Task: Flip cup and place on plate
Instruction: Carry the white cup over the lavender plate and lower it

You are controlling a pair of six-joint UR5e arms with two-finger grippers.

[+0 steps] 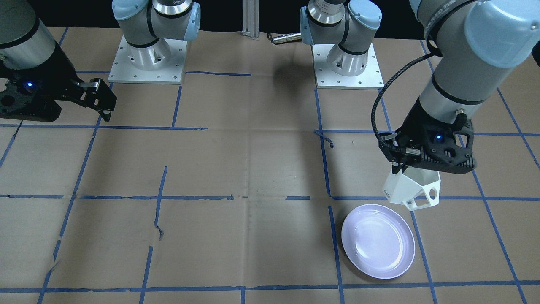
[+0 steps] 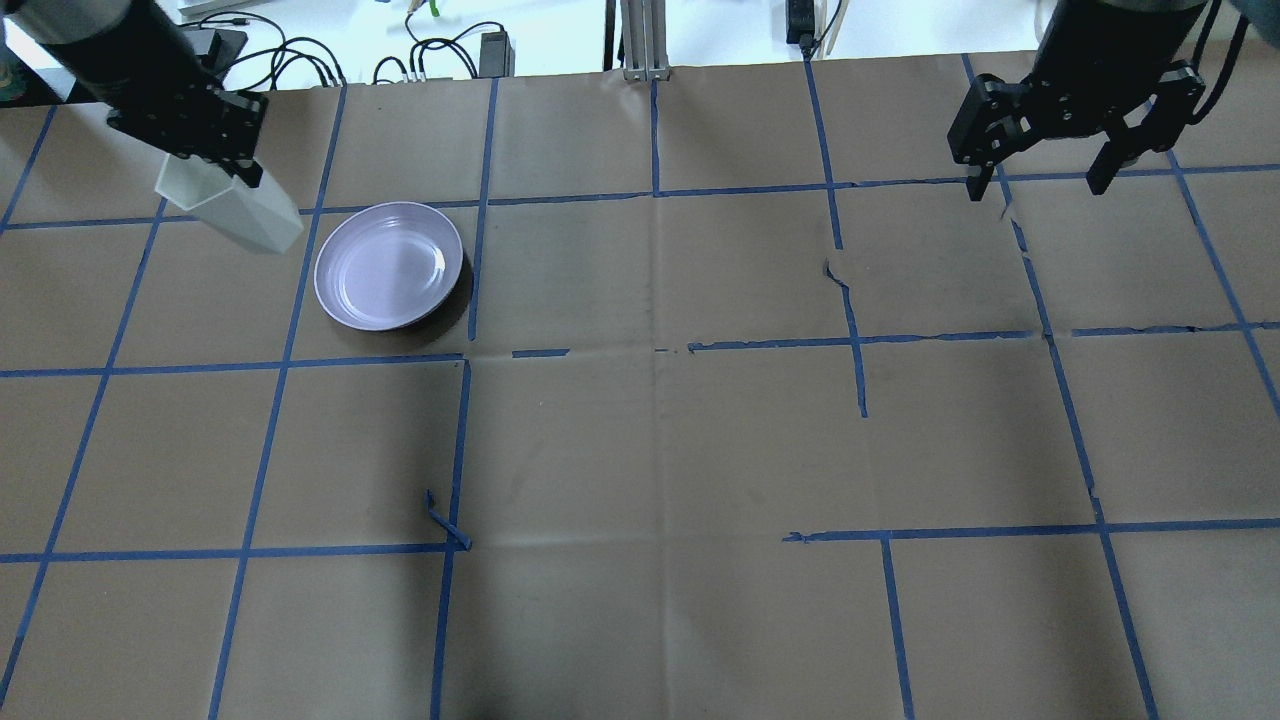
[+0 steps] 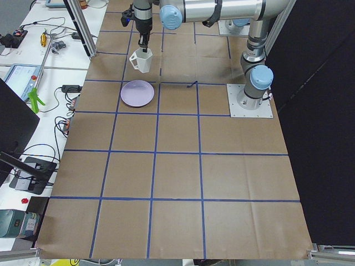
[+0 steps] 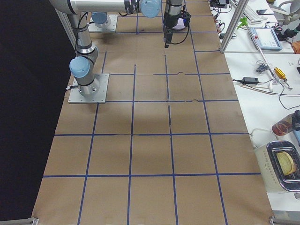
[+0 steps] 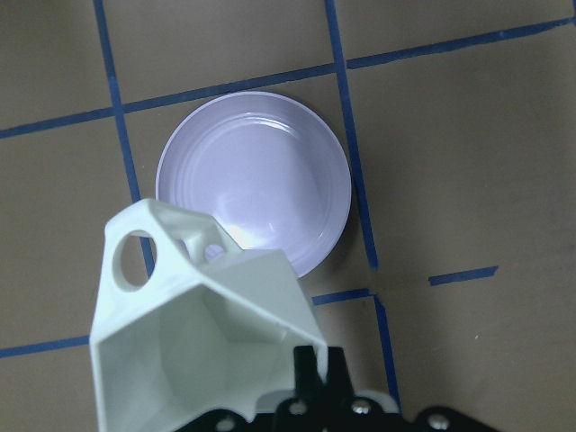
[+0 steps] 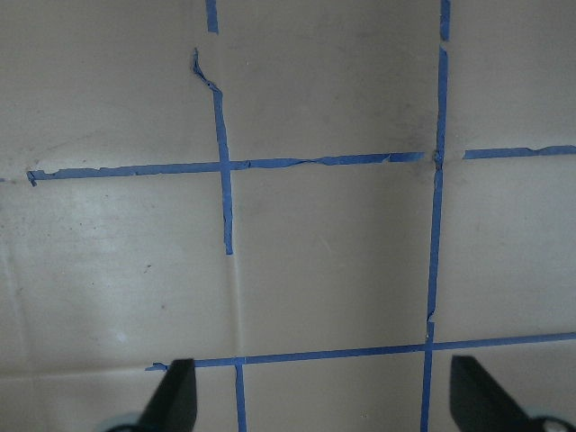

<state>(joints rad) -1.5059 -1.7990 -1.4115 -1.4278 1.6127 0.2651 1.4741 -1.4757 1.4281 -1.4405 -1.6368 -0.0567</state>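
Brown paper marked with a blue tape grid [image 1: 126, 197] covers the table [image 1: 253, 169].

Front-facing view: the left gripper [image 1: 400, 168] pinches one wall of the cup [image 1: 411, 190] at its rim. The cup hangs tilted, mouth towards the gripper, just beside the plate [image 1: 378, 240] on the side nearer the robot, and does not touch it. The plate lies flat on the paper. The right gripper [image 1: 101, 101] hovers well apart from the plate, across the table.

Overhead view: the cup lies outward of the plate on the robot's left, with a strip of paper showing between them. Far from the plate, the right gripper has its fingers [image 2: 1103, 178] spread, with nothing between them.

Left side view: the cup is raised above the paper, just beyond the plate. A white workbench [image 3: 55, 61] with cables runs along the table edge nearest the plate.

Right side view: the right arm [image 4: 108, 5] holds its gripper pointing down over the paper; the finger spacing cannot be judged here.

Left wrist view: the camera looks into the cup's open mouth. Dark fingertips [image 5: 308, 371] clamp the rim wall. The handle [image 5: 166, 219] points towards the plate, and the cup's outline overlaps the plate's rim below.

Right wrist view: the two fingers stand wide apart at the lower edge, with only taped paper between them.
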